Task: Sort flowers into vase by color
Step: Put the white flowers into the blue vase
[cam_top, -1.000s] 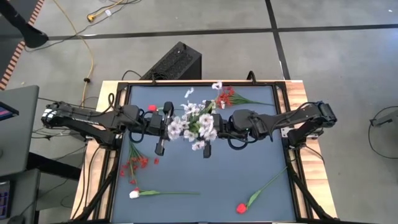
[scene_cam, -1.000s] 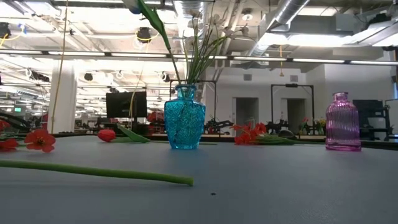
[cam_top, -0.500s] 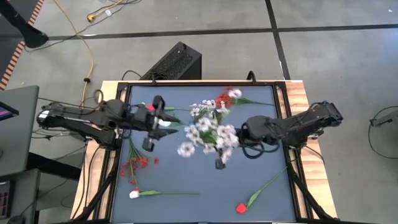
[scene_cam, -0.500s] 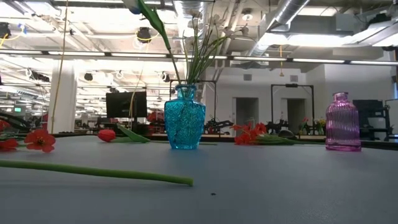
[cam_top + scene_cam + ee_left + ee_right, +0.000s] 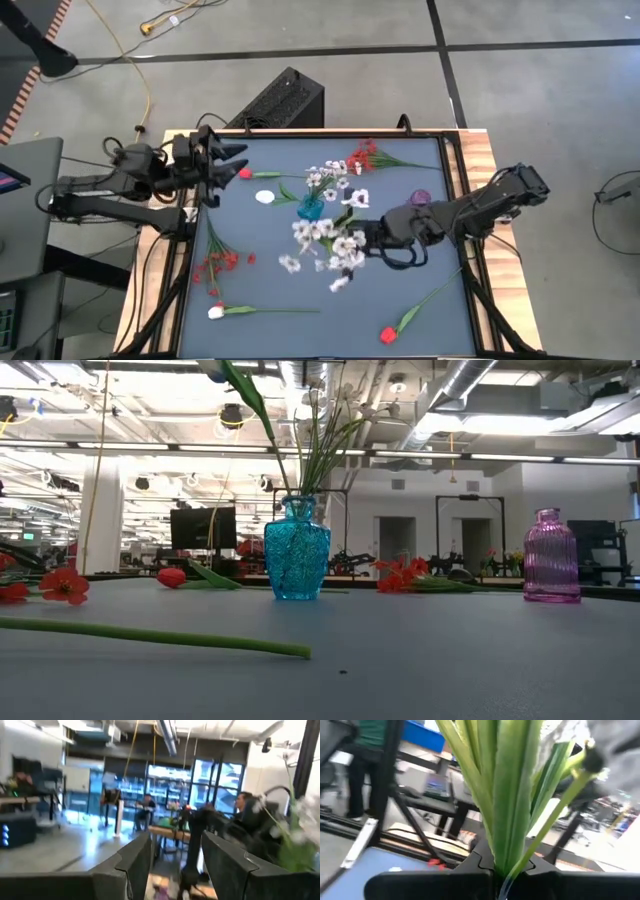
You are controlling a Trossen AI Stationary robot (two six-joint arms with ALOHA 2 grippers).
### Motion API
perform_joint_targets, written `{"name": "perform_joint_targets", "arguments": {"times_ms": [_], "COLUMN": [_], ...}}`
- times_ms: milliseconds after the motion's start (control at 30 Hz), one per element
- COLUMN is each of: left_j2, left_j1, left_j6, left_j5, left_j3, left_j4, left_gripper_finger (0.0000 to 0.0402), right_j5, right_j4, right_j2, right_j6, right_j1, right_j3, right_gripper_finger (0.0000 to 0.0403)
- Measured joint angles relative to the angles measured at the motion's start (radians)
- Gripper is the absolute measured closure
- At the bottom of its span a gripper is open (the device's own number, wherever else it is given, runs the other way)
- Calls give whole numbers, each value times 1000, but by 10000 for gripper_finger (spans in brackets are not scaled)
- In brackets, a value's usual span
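Right pincer (image 5: 368, 236) clamped on white-blossom spray's green stems (image 5: 505, 795), heads (image 5: 325, 245) hanging beside blue glass vase (image 5: 311, 208), probably for insertion. Left pincer (image 5: 222, 160) empty, parted, at bench (image 5: 400, 290) edge.

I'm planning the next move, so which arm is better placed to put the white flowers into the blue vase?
The right. Its claw is shut on the white flowers, right beside the blue vase. The left claw is open, empty, at the table's far left edge.

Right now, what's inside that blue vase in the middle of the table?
The blue vase holds several thin green stems rising from its neck. Their white heads show near the top of the low view; from above, white blossoms spread over it. The stem ends inside cannot be seen.
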Motion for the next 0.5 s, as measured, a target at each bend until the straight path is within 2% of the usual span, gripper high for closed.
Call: {"name": "perform_joint_targets", "arguments": {"times_ms": [100,400,500], "left_j2": [-9,-9,-9], "left_j1": [30,83,94], "left_j6": [-49,-144,-170], "left_j5": [21,21,47], "left_j3": [-34,-127,-137], "left_j4": [-44,-8,7], "left_gripper_finger": [236,236,236], "right_j5": [9,10,2], "right_j4": [0,172,173], "right_j2": [-1,13,24], "right_j6": [6,17,21], "right_j1": [-36,-122,-139], "right_j3": [-32,-156,-173], "right_gripper_finger": [369,369,369]}}
